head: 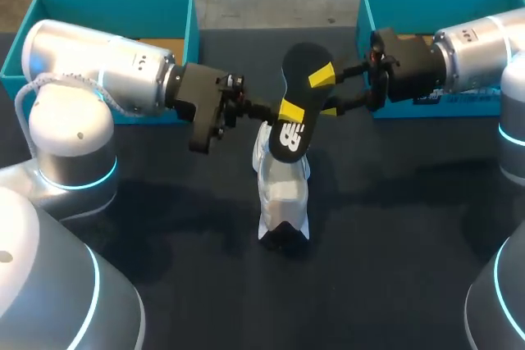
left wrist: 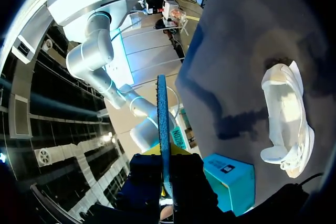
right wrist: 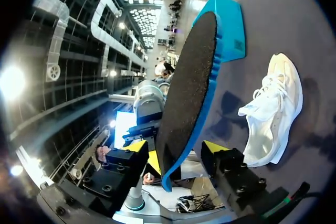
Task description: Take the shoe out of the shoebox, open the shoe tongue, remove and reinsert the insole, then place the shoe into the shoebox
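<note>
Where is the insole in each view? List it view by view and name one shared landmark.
Head view: insole raised above the white shoe.
Left wrist view: insole edge-on, a thin blue strip held in the left pincer.
Right wrist view: insole showing its broad dark face, beside the white shoe.
Shared landmark: the white shoe, seen in all three.

The dark table (head: 394, 284) is lit evenly and softly from overhead. Faint, soft-edged shadows are cast at 3 and 9 o'clock of the white shoe (head: 283, 194), which is rendered very bright. Glare is picked up on the silver shells of the left arm (head: 90, 59) and right arm (head: 484, 43).
</note>
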`<control>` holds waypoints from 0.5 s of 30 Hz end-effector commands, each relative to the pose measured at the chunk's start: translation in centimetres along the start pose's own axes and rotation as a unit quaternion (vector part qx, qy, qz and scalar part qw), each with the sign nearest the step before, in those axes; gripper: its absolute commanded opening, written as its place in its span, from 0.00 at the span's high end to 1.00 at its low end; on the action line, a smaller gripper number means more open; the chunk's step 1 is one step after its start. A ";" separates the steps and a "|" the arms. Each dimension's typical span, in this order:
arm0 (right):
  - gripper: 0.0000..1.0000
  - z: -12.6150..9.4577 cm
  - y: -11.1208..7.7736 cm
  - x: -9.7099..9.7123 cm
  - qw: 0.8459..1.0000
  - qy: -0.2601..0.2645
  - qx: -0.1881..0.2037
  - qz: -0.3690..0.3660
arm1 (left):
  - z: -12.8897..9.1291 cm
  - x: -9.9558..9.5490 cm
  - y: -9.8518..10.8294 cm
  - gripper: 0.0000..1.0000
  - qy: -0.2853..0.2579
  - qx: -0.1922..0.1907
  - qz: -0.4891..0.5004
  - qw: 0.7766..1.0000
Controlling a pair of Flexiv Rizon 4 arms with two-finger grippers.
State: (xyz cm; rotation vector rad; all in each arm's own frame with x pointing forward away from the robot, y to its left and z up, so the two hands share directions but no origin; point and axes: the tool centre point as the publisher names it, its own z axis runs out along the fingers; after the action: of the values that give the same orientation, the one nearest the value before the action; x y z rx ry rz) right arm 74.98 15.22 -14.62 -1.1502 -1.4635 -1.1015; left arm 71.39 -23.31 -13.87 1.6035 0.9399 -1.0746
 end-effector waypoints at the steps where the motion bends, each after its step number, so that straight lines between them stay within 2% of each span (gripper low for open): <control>1: 0.48 0.6 0.3 -0.2 1.000 0.002 -0.006 -0.002 | 0.6 0.1 0.3 1.00 -0.005 0.001 0.001 1.000; 15: 0.54 -0.1 0.1 0.0 1.000 -0.006 -0.024 -0.003 | 0.5 0.6 -0.6 1.00 -0.006 -0.003 -0.008 1.000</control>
State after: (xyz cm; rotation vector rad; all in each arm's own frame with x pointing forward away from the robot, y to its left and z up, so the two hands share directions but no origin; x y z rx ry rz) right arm 75.40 15.25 -14.60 -1.1821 -1.4579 -1.1386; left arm 71.22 -23.90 -14.51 1.5912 0.9469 -1.0975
